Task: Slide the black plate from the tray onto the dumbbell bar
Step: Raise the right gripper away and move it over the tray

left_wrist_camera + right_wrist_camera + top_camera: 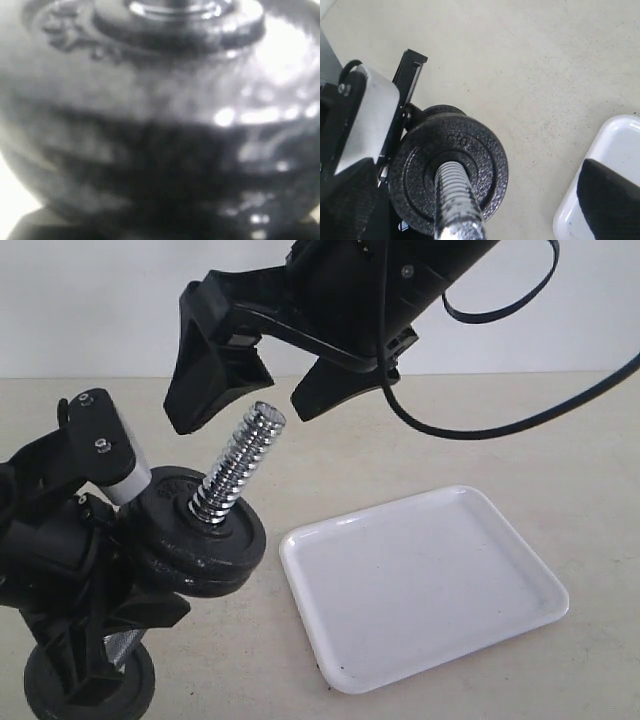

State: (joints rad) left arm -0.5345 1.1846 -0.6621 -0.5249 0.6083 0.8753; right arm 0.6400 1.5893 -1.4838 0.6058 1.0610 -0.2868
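- Black right gripper (pixel 245 418) hung right over the top of the bar, fingers spread wide either side of the threaded tip, gripping nothing.
- The left gripper (pixel 110 645) sat low down and looked clamped on the middle of the dumbbell bar (pixel 238 468), propping it up at a tilt. Its own wrist cam was just a blur of dark iron, so that's going by the exterior view.
- The bar's chrome threaded end pointed up between the right gripper's fingers.
- The black plate (pixel 170 515) was on the bar, thread poking up through its hole, resting flat on another black disc (pixel 190 575).
- One more disc (pixel 90 690) sat at the bar's bottom end.
- The glossy white tray (pixel 420 580) lay on the beige table (pixel 480 430), beside the bar and apart from the plate.
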